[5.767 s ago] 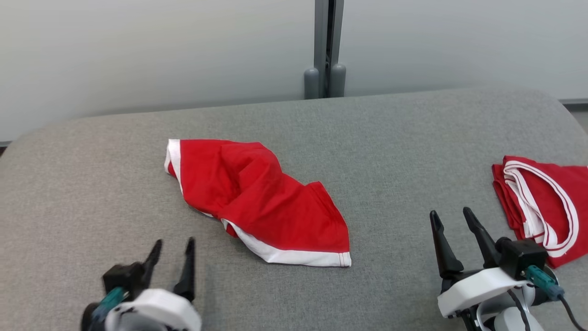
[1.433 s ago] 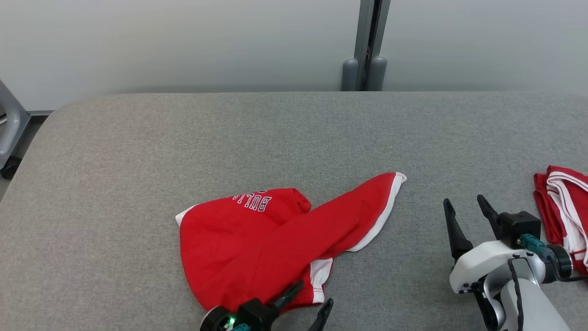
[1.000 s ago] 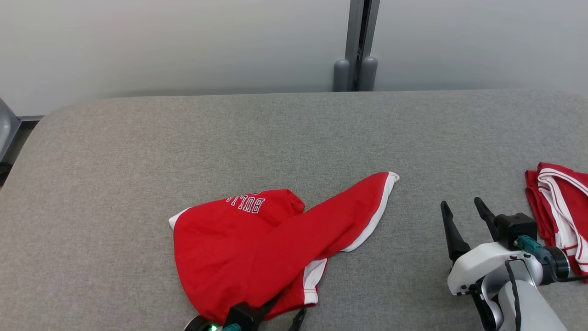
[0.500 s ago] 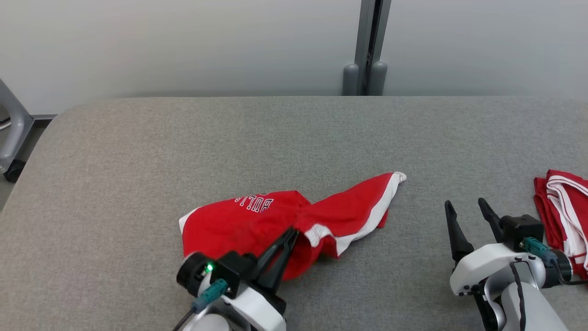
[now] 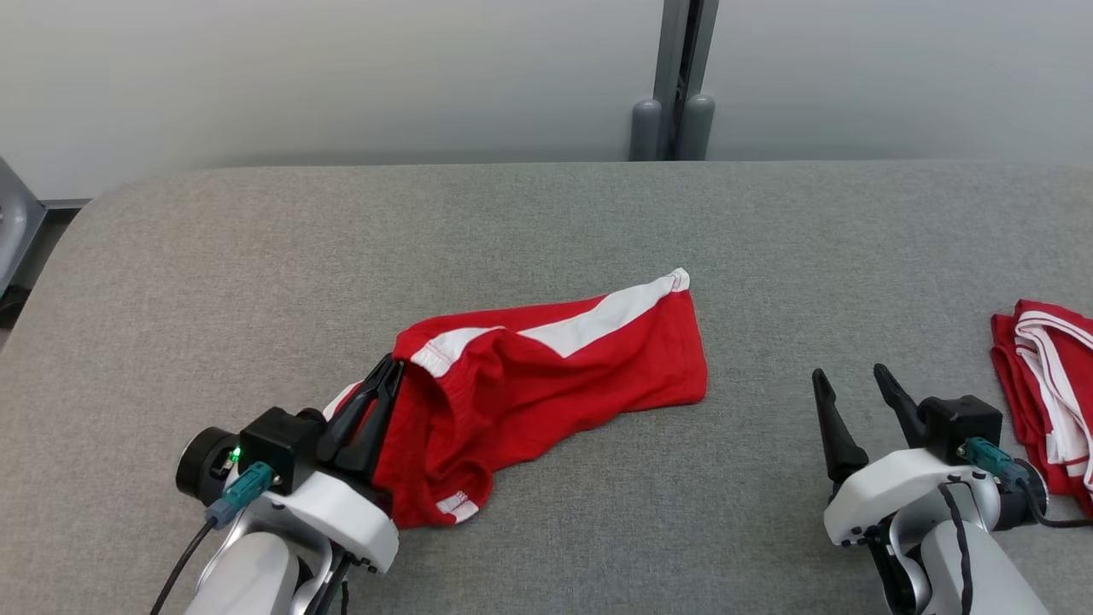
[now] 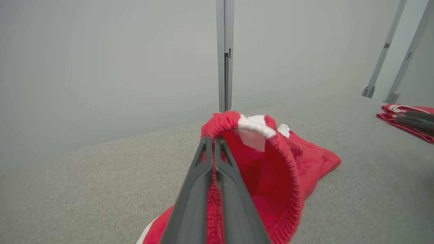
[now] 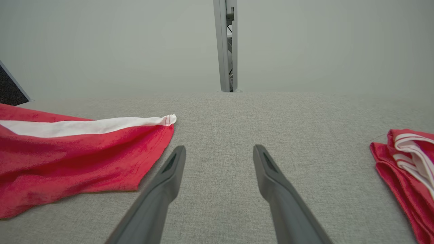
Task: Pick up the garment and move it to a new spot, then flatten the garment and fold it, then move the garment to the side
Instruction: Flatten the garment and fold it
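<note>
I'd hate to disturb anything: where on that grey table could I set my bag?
Bare: the far strip of the grey padded table between the red white-trimmed shorts and the wall, and the gap between shorts and right gripper. Crowded: near left, where the left gripper pinches the shorts, and the right edge by the folded red garment.

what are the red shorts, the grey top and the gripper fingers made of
Shorts: soft knit cloth, matte, probably a jersey or cotton blend; it drapes, creases, and has a ribbed elastic waistband. Grey top: woven upholstery-like fabric, matte, with a visible weave. Fingers: dark grey, smooth and matte, likely moulded plastic.
</note>
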{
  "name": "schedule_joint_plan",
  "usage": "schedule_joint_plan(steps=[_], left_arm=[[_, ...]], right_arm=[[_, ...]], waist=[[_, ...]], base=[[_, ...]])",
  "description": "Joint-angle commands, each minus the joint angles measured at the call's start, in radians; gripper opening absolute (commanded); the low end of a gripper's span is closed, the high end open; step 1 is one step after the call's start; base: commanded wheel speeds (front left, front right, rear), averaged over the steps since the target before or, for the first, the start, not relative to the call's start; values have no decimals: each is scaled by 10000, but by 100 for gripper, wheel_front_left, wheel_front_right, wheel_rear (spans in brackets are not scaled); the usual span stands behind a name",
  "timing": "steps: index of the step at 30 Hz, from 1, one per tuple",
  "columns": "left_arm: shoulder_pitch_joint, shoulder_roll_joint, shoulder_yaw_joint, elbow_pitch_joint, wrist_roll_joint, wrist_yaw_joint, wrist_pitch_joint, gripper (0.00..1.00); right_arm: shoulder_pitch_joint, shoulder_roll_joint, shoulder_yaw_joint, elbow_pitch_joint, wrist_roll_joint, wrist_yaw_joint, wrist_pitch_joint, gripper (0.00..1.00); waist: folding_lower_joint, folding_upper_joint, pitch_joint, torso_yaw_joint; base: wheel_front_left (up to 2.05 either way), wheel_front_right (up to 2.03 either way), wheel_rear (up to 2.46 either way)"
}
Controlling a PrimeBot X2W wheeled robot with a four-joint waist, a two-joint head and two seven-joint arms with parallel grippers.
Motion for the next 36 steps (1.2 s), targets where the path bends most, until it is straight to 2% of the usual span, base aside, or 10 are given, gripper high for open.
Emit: schedule_joint_plan(steps=[1, 6, 7, 8, 9, 13, 20, 26, 30, 36], left_arm=[[0, 286, -244, 49, -368, 3, -13, 0], [605, 860, -734, 413, -1217, -3, -8, 4], [712, 876, -587, 536, -1285, -3, -6, 38], [876, 879, -384, 721, -1279, -4, -6, 87], [1007, 791, -108, 888, -1259, -2, -8, 100], [1259, 247, 987, 1106, -1002, 178, -11, 100], [1441, -740, 1676, 616, -751, 63, -8, 100], [1151, -1095, 1412, 795, -1288, -1, -6, 100], [1155, -1115, 865, 909, -2309, 0, -6, 100], [1334, -1123, 805, 931, -2543, 576, -5, 100]], right_arm=[[-94, -63, -3, -69, 36, -3, 4, 100], [103, -60, -90, -46, 46, -3, 4, 100], [143, -60, -98, -35, 72, -3, 4, 100], [177, -62, -94, -24, 94, -3, 4, 100], [205, -62, -106, -16, 79, -3, 4, 100], [301, -63, -110, -27, 148, -3, 4, 100], [342, -60, 45, -143, 264, -3, 4, 100], [285, -62, 275, -90, 365, -3, 4, 100], [225, -62, 380, -66, 425, -3, 4, 100], [261, -61, 254, -56, 364, -3, 4, 100]], waist=[[0, -1, 71, -74], [0, -1, 19, -165], [0, -1, -2, -172], [0, -1, -35, -180], [0, -1, -61, -180], [0, -1, -129, -200], [0, -1, -146, -153], [0, -1, -140, -192], [0, -1, -154, -285], [0, -1, -180, -278]], base=[[0, 0, 0], [0, 0, 0], [0, 0, 0], [0, 0, 0], [0, 0, 0], [0, 0, 0], [0, 0, 0], [0, 0, 0], [0, 0, 0], [0, 0, 0]])
